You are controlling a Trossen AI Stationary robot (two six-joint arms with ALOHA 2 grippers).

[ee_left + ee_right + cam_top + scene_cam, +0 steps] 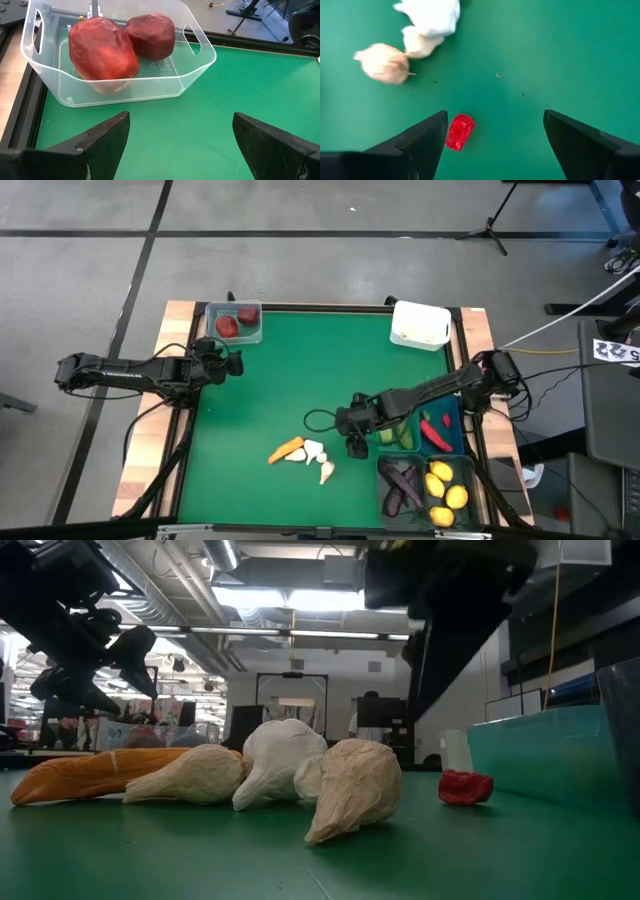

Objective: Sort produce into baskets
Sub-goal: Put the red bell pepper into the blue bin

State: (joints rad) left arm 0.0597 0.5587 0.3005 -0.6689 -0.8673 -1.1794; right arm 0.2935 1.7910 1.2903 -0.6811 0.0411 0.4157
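The right gripper hangs over the green mat near its right edge, beside the teal bins, and from overhead its fingers read as spread. Just inboard of it lies the loose cluster: an orange carrot and pale garlic pieces. The left gripper waits by the clear basket with two dark red fruits in the far left corner; the white basket sits in the far right corner.

At table level, the carrot and garlic lie touching in a row, and a small red pepper sits apart, near the wall of a teal basket.

The left wrist view shows its fingers wide apart and empty, facing the clear basket and the red fruits.

The right wrist view shows its fingers apart with the pepper close against one finger rather than centred (the garlic lies farther off). The step in hand looks like picking that pepper. To do it well, the gripper should shift sideways until the pepper sits midway between the fingers, then descend and close across its narrow width.
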